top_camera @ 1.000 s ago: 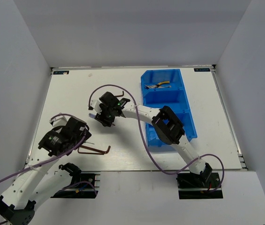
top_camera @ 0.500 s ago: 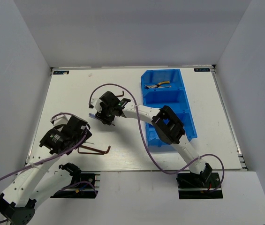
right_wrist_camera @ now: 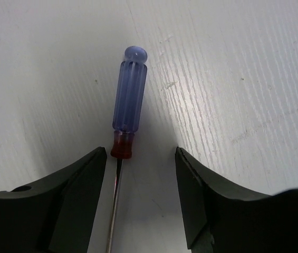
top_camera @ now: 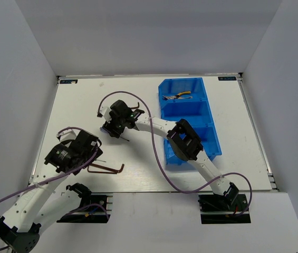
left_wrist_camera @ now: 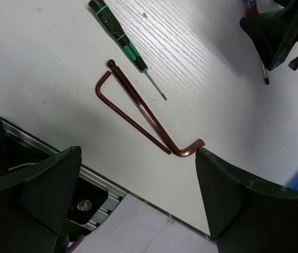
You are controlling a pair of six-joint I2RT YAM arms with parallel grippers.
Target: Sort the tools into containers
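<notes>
The red-blue screwdriver (right_wrist_camera: 130, 103) lies flat on the white table. My right gripper (right_wrist_camera: 141, 158) is open just above it; the red collar and thin shaft sit between the fingers, close to the left finger (right_wrist_camera: 77, 174). In the top view the right gripper (top_camera: 114, 126) is at mid-table. My left gripper (left_wrist_camera: 138, 154) is open and empty above two brown hex keys (left_wrist_camera: 138, 118), which also show in the top view (top_camera: 106, 168). The green-black screwdriver (left_wrist_camera: 116, 31) lies beside them. The blue bin (top_camera: 188, 112) holds yellow-handled pliers (top_camera: 180, 95) in its far compartment.
The metal rail of the table's near edge (left_wrist_camera: 101, 184) runs just below the left gripper. The right arm's elbow (top_camera: 186, 141) hangs over the bin's near compartment. White walls enclose the table on three sides.
My right gripper has shifted slightly left and away along the table, still over the red-blue screwdriver. The left arm has hardly moved.
</notes>
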